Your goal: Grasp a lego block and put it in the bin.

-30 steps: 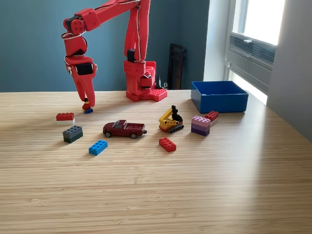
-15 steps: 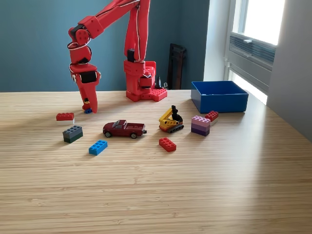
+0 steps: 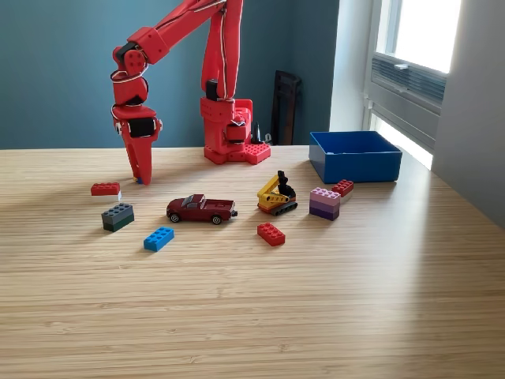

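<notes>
While your red arm (image 3: 177, 31) reaches out from its base (image 3: 229, 130) at the far side of the table, your gripper (image 3: 142, 175) points straight down, its tips at or just above the wooden tabletop (image 3: 316, 300) on the exterior view's left. Only a sliver of blue (image 3: 138, 181) shows at the tips, too small to name, and you cannot tell from this view whether the jaws are parted or clamped on anything.

Just left of the tips and slightly nearer lies a red lego brick (image 3: 105, 189). Nearer still sits a dark grey brick (image 3: 117, 215), and nearer and right of that a bright blue brick (image 3: 158, 238).

Toward the middle of the table you have a dark red toy pickup truck (image 3: 201, 209), side-on. Right of it stands a yellow and black toy excavator (image 3: 277, 195), and near of that lies another red brick (image 3: 271, 234). Right of the excavator is a stack of pink and purple bricks (image 3: 324, 203), with a small red brick (image 3: 342, 187) just beside it on the far right side.

Your bin (image 3: 355, 155), the blue tray, rests on the far right of the table near the window (image 3: 410, 47), well apart from the gripper. Its inside is mostly hidden behind its near wall.
</notes>
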### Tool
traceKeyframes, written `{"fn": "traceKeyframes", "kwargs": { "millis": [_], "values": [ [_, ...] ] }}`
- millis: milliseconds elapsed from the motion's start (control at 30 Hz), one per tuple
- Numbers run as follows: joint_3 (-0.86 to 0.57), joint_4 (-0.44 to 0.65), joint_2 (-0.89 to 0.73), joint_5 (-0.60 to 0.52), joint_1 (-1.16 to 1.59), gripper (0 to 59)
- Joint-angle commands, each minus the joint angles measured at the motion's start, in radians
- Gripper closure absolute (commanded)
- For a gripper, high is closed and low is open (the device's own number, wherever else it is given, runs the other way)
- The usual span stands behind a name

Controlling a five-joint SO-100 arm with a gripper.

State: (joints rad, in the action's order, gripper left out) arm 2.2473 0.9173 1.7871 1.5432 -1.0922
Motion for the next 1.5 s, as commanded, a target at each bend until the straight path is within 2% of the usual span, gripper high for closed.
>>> {"fn": "traceKeyframes", "kwargs": {
  "millis": [33, 200, 800, 1000, 1100, 1167, 1367, 1500],
  "values": [
    [0.003, -0.015, 0.009, 0.341, -0.005, 40.2],
    [0.005, -0.015, 0.009, 0.336, 0.0, 40.9],
    [0.005, -0.015, 0.009, 0.27, 0.018, 56.4],
    [0.005, -0.011, 0.009, 0.193, 0.049, 58.6],
    [-0.003, 0.005, 0.009, 0.1, 0.097, 58.6],
    [-0.034, 0.063, 0.009, 0.009, 0.146, 58.6],
    [-0.21, 0.357, 0.009, -0.295, 0.334, 58.6],
    [-0.364, 0.525, 0.009, -0.443, 0.434, 58.6]
  ]
}}
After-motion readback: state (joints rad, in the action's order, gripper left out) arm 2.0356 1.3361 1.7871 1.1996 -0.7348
